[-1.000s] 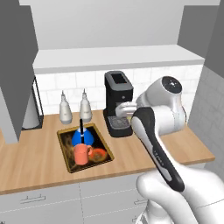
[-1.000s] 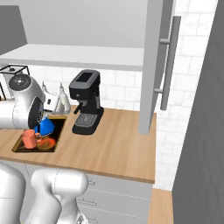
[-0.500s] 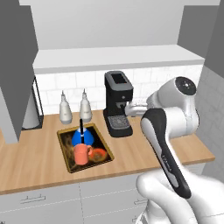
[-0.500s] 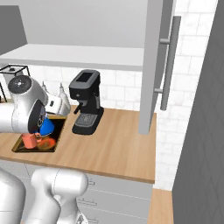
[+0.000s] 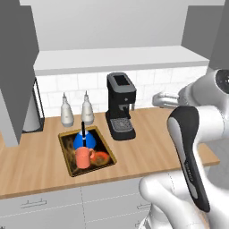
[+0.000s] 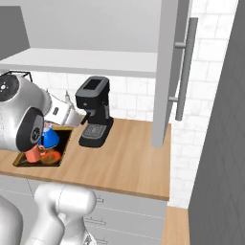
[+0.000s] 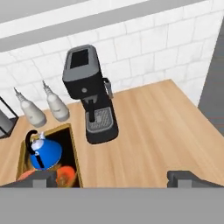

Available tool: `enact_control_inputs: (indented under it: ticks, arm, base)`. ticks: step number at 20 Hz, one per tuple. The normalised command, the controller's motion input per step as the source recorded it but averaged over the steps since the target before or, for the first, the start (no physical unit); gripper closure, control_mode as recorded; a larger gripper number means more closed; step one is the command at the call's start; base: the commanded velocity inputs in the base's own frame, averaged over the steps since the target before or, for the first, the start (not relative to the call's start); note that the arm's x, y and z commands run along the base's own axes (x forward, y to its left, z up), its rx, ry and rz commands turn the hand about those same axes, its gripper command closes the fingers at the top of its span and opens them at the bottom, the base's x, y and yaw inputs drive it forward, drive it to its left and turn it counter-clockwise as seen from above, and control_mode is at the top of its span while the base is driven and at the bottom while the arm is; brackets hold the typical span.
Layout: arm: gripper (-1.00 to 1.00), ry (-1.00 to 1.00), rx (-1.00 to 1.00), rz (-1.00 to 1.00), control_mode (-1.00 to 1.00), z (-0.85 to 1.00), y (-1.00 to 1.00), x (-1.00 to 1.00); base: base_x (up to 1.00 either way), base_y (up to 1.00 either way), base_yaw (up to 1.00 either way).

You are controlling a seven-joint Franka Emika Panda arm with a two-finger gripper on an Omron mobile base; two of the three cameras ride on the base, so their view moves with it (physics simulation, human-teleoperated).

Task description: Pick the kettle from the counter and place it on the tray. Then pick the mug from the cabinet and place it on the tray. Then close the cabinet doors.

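Bright-blue cone-shaped kettle [image 5: 84, 140] and orange-red mug [image 5: 82, 158] both on dark gold-rimmed tray [image 5: 67, 154] — light-wood counter [image 5: 147, 145]; gripper [image 7: 114, 178] jaws spread, holding nothing.

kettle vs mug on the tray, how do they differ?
The kettle is bright blue; the mug is orange-red. The kettle is cone-shaped with a thin black handle arching over its top; the mug is a plain cylinder with a side handle. In the left base view the kettle sits at the tray's far end and the mug nearer the counter's front edge. Both stand upright on the tray.
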Motion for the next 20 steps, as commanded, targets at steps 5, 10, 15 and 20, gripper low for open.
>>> enact_control_inputs:
  ticks: [5, 10, 15, 20]
  arm:
    - [-1.00, 0.01, 0.10, -0.09, -1.00, 0.18, -0.51, -0.17]
    - [-1.00, -0.12, 0.53, 0.07, -1.00, 0.25, -0.80, -0.44]
    - [-1.00, -0.24, 0.41, 0.00, -1.00, 0.60, -0.70, -0.62]
    - [-1.00, -0.06, 0.11, -0.05, -1.00, 0.34, -0.54, -0.38]
  base:
    - [0.00, 0.00, 0.00]
    - [0.00, 0.00, 0.00]
    - [0.00, 0.00, 0.00]
    - [0.00, 0.00, 0.00]
